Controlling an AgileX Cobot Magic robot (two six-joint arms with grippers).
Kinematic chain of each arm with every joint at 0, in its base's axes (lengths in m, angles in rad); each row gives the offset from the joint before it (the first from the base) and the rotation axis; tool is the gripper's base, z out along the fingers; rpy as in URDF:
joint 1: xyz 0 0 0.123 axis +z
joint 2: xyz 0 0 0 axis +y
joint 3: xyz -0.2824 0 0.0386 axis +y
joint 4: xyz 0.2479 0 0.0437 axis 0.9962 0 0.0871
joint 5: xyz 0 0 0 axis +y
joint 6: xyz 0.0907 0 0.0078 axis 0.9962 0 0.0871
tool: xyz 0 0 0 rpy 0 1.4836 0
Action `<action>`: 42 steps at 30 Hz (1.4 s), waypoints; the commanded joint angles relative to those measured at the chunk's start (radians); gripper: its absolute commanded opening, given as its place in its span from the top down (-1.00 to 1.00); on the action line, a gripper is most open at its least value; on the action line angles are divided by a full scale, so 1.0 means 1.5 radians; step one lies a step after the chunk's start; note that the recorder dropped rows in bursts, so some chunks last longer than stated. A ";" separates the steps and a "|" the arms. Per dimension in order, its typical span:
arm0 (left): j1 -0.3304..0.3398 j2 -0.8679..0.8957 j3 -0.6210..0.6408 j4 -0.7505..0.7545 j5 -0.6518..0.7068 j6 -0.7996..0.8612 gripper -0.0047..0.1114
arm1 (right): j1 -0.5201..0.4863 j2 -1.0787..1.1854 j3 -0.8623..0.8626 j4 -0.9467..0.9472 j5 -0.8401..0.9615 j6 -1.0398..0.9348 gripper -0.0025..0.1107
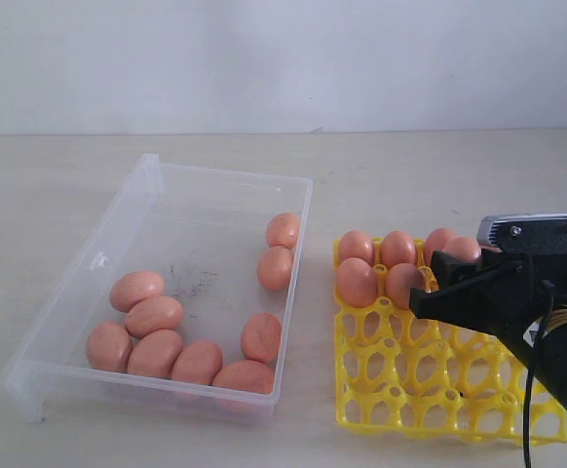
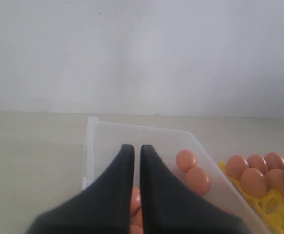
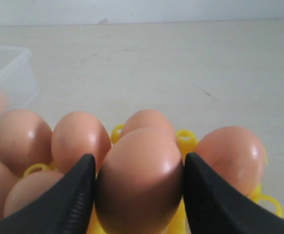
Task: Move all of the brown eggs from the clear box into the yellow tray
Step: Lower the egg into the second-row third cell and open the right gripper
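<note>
Closest of all is one brown egg (image 3: 139, 180), pinched between the two black fingers (image 3: 78, 195) of my right hand (image 3: 138, 157). That hand is partly open, just as wide as the egg. The egg stands up tall, its long way going up and down. It is low at the yellow tray (image 1: 393, 395), in the second row from the 12 o'clock end. I cannot tell if it sits in its cup yet. Six other eggs (image 1: 357, 281) fill the tray's 12 o'clock end, and some crowd right beside my fingers. The clear box (image 1: 147, 185) lies at 9 o'clock of the tray. Nine eggs (image 1: 154, 315) are in it. Seven bunch near its 6 o'clock wall, most on their sides. Two by its 3 o'clock wall point to 12. My left hand (image 2: 133, 146) points toward the box, fingers almost touching, holding nothing.
</note>
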 commanded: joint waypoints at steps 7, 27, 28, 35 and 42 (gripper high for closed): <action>-0.005 -0.002 0.002 -0.002 -0.001 -0.005 0.85 | -0.006 0.000 -0.001 0.002 0.019 0.003 0.96; -0.005 -0.002 0.002 -0.002 -0.004 -0.005 0.85 | -0.006 0.000 -0.001 -0.003 0.047 -0.009 0.96; -0.005 -0.002 0.002 -0.002 -0.004 -0.005 0.85 | -0.006 0.000 -0.001 -0.003 0.048 -0.010 0.96; -0.005 -0.002 0.002 -0.002 -0.004 -0.005 0.85 | -0.006 0.000 -0.001 -0.020 0.050 -0.017 0.96; -0.005 -0.002 0.002 -0.002 -0.002 -0.005 0.85 | -0.006 0.000 -0.001 -0.023 0.052 -0.021 0.64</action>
